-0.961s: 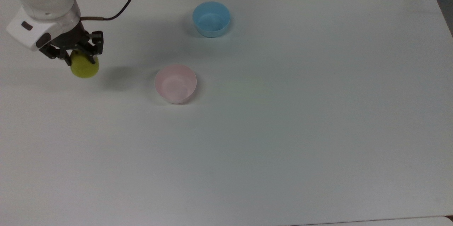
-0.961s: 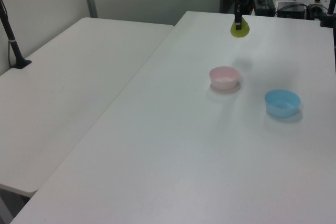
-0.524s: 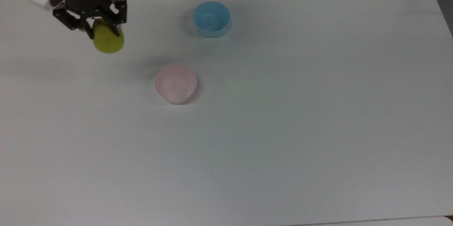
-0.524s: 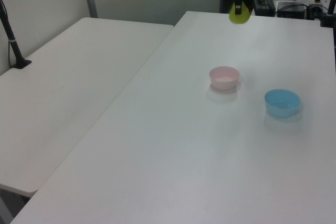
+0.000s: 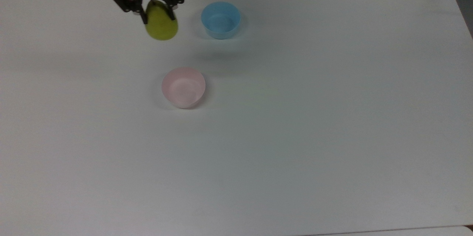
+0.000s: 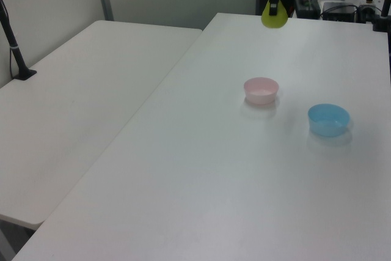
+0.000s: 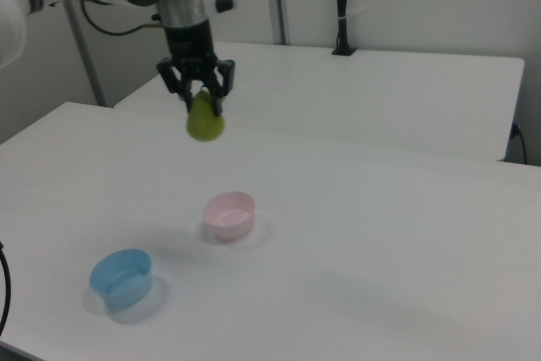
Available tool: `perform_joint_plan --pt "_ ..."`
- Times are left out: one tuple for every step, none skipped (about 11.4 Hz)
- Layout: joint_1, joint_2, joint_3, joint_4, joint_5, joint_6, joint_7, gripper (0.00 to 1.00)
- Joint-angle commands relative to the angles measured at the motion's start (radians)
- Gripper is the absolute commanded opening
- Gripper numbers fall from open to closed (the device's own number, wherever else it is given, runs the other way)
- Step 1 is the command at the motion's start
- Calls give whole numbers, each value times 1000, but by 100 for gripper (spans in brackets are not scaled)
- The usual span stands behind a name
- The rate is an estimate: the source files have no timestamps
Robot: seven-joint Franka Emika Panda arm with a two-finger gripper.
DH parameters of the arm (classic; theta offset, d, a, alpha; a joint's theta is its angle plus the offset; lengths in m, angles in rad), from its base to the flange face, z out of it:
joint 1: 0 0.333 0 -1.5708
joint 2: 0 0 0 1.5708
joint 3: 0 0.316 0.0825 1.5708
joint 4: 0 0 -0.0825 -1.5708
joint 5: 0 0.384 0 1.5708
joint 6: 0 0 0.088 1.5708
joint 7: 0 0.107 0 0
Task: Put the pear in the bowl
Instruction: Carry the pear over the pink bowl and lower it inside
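Jaws grip pear [image 5: 161, 25] beside blue bowl [image 5: 221, 20].

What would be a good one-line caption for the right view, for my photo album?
Robot arm's black two-finger gripper holds a yellow-green pear in the air above a white table, with a pale pink bowl and light blue bowl below.

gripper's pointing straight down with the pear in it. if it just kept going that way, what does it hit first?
Probably bare table. The gripper, shut on the pear, hangs high, and the pink bowl and blue bowl both seem offset from its line. Depth is uncertain.
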Motion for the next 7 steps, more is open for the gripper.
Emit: perform_joint_plan --pt "127 -77 -92 -147 74 77 32 0" --pt "143 -80 -100 -173 81 111 33 0" --pt "147 -77 -100 -207 84 152 33 0" --pt "152 -74 -100 -229 84 189 39 0" --pt "158 -72 -100 -262 84 240 52 0" --pt "158 -71 -100 -278 84 258 52 0" --pt "157 -56 -100 -285 82 287 52 0"
